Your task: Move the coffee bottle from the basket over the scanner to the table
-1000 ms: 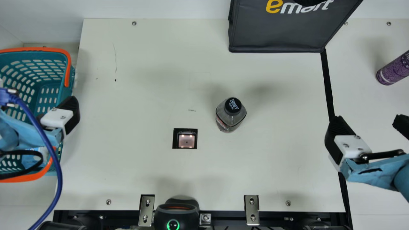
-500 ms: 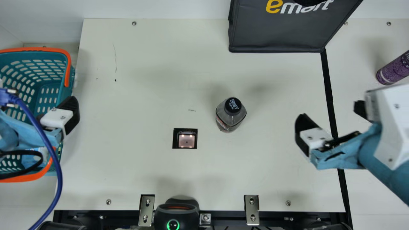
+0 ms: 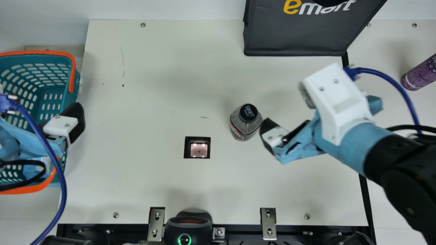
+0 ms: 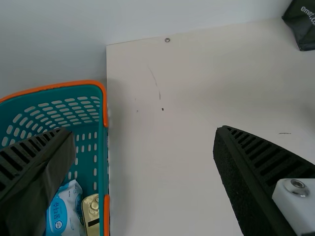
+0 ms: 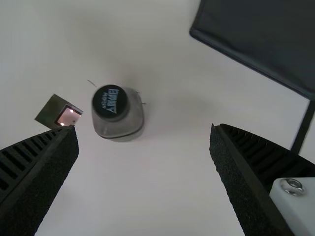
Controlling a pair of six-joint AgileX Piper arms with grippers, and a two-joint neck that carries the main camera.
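The coffee bottle [image 3: 246,123], clear with a black cap, stands on the table [image 3: 150,183], to the right of the scanner window [image 3: 199,150]. In the main view, my right gripper [image 3: 275,135] is just right of the bottle, one finger near its side. The right wrist view has the open right gripper [image 5: 143,132] with the bottle [image 5: 118,114] beyond its fingers, ungripped, and the scanner [image 5: 60,113] beside it. My left gripper [image 3: 64,125] hangs over the basket [image 3: 51,92]; its own wrist view puts the open left gripper [image 4: 142,135] across the basket's side [image 4: 102,167].
A black bag [image 3: 293,37] stands at the back right, and a purple can [image 3: 420,73] is at the far right. Inside the basket lie a blue-and-white pack [image 4: 64,209] and a gold can [image 4: 91,214]. A black handheld scanner [image 3: 189,228] sits at the front edge.
My right arm has swung left across the table, bringing its gripper from the right edge to beside the bottle. The left arm and the bottle have stayed put.
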